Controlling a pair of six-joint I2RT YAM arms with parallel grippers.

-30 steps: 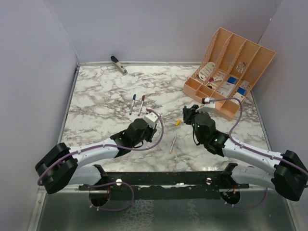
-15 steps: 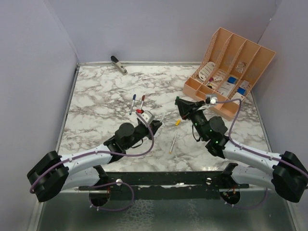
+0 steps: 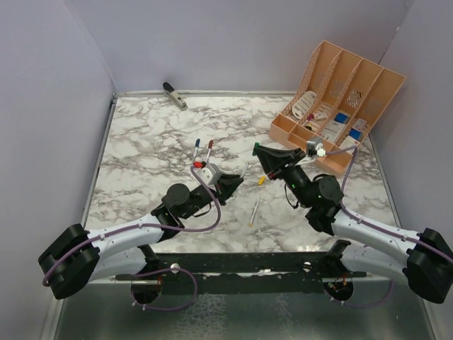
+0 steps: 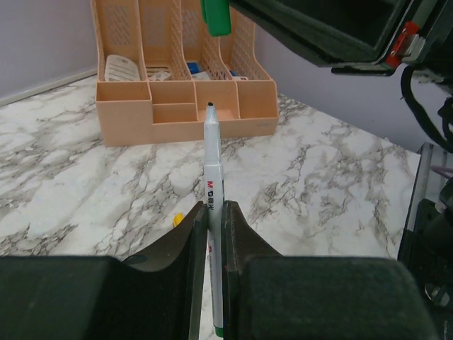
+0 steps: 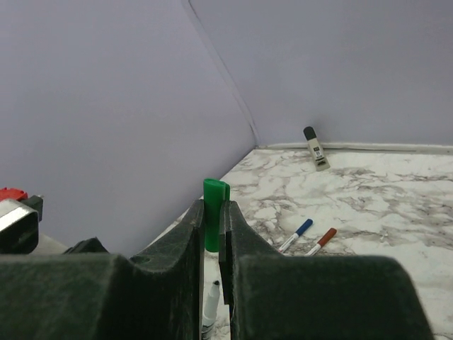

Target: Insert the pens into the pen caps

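The left gripper point(image 4: 214, 211) is pinching a pen point(image 4: 213, 145), tip pointing outward, above the middle of the tabletop point(image 3: 141, 134). The right gripper point(image 5: 212, 212) is pinching the green cap point(image 5: 216, 190) near that tip, not touching it. I judge this is the capping step. Next, the cap's mouth needs lining up with the tip, then pushing straight on.

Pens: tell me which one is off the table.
The white pen clamped in the left end effector; the blue-tipped pen, red-tipped pen and bare pen lie flat on the marble table.
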